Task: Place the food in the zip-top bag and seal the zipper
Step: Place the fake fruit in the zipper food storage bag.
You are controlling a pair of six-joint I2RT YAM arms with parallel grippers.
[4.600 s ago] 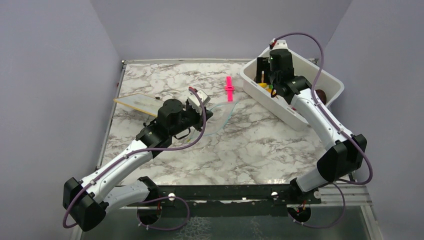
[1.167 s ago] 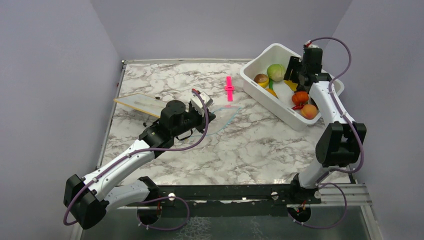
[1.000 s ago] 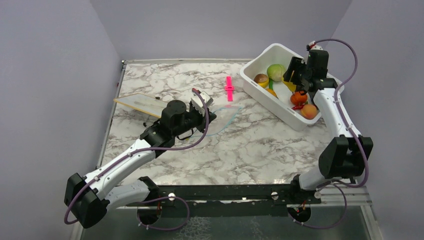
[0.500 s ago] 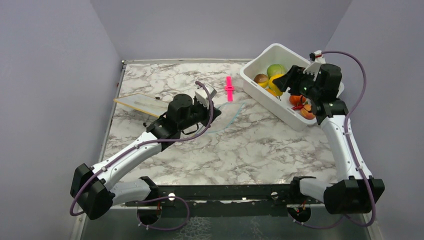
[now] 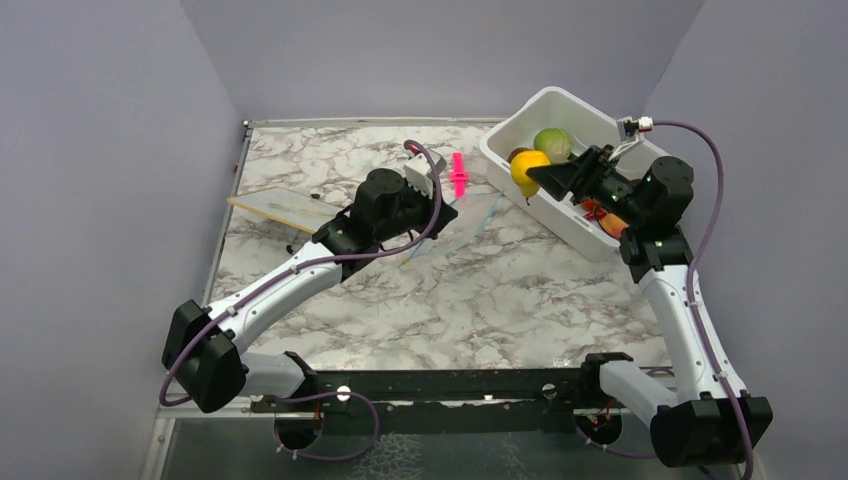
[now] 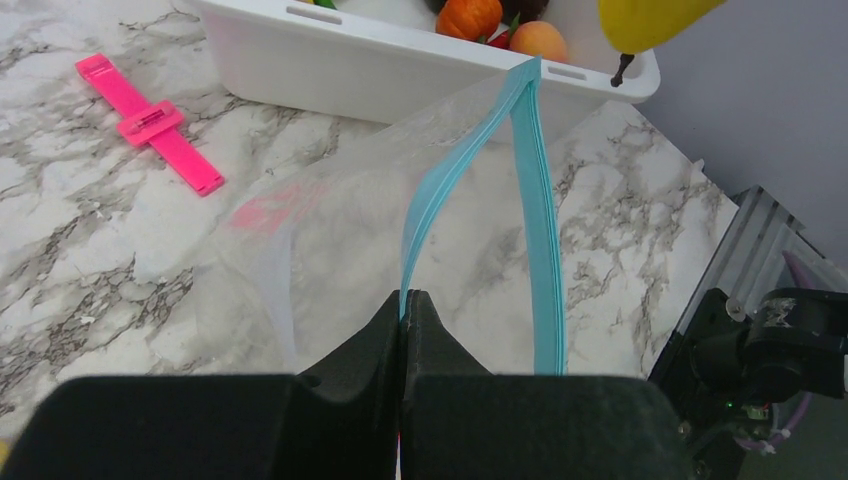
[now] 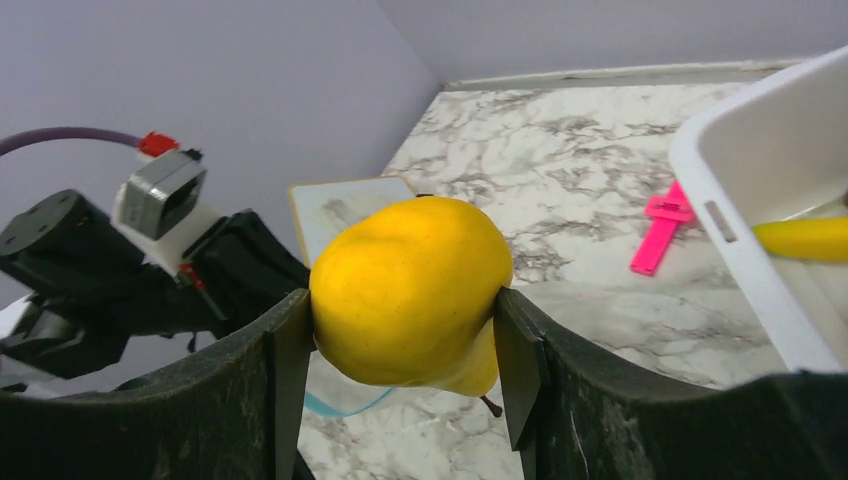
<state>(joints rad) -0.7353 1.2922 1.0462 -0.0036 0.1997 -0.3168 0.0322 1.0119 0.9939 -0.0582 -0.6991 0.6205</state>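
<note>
Jaws: my right gripper (image 7: 403, 335) is clamping the yellow pear (image 7: 405, 270), left gripper (image 6: 404, 305) pinching the zipper (image 6: 445, 185); next, I reckon, into the zip-top bag (image 6: 310, 225)

Camera set-up: one fixed overhead, two on the wrists.
Top view looks down from behind the arm bases, far off, whole table (image 5: 500, 290) in frame. Left wrist view, low and close, faces the white tub (image 6: 400, 70). Right wrist view looks past the right claw (image 7: 400, 330) toward the left arm (image 7: 80, 250). Both wrist views share the pink clip (image 6: 150, 125).

Clip (image 5: 458, 175) left of tub (image 5: 556, 212), behind bag (image 5: 462, 232)
</note>
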